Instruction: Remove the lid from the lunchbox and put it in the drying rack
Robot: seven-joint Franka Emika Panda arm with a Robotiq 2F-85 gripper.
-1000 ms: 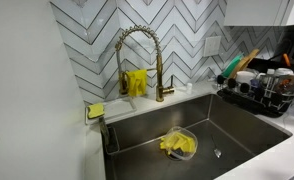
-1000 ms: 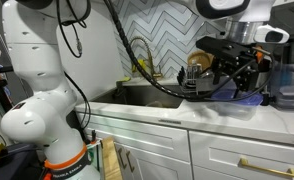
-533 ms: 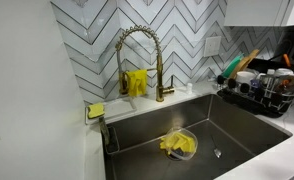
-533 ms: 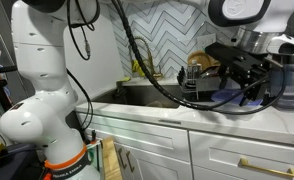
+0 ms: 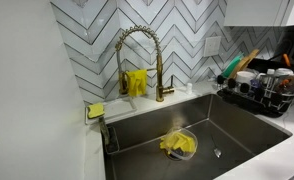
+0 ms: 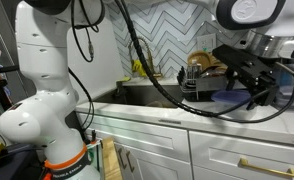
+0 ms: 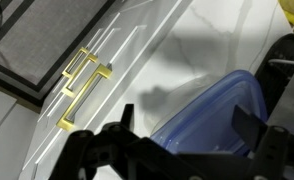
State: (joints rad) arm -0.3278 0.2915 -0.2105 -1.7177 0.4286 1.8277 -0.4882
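Here, black fingers (image 7: 279, 150) spread wide above a translucent blue rounded lid (image 7: 215, 122).

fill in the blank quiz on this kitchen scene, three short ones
The faucet is ___ in colour.
The lid in the wrist view is ___.
The container with yellow contents lies in the ___.
Missing words: gold; blue; sink.
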